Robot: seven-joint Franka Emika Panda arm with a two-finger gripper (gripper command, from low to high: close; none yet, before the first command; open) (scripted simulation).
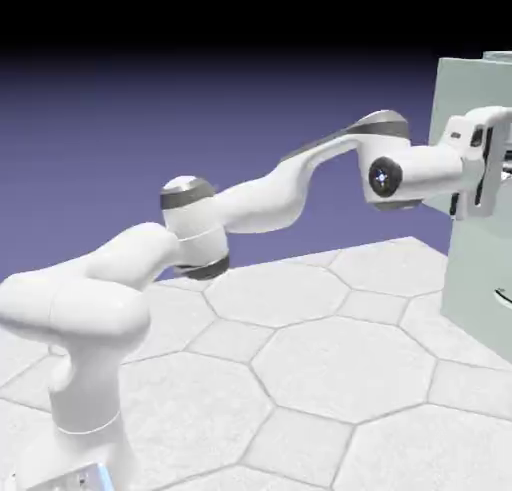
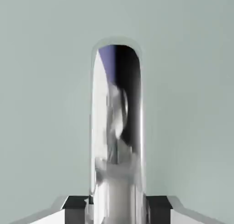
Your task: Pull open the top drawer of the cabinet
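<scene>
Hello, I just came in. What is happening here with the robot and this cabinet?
A white robot arm reaches across the tiled floor to the pale grey-green cabinet at the exterior view's right. Its gripper is at the top drawer. In the hand view a shiny metal handle stands between the two fingertips, close on both sides. The drawer front seems slightly forward of the cabinet, but I cannot say how far.

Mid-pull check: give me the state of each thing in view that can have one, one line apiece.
Pale grey-green top drawer: front stands slightly proud of the cabinet face, barely open.
Shiny metal bar handle: upright between the fingertips, gripped.
White two-finger gripper: shut on the handle.
Tall pale grey-green cabinet: lower front flush.
</scene>
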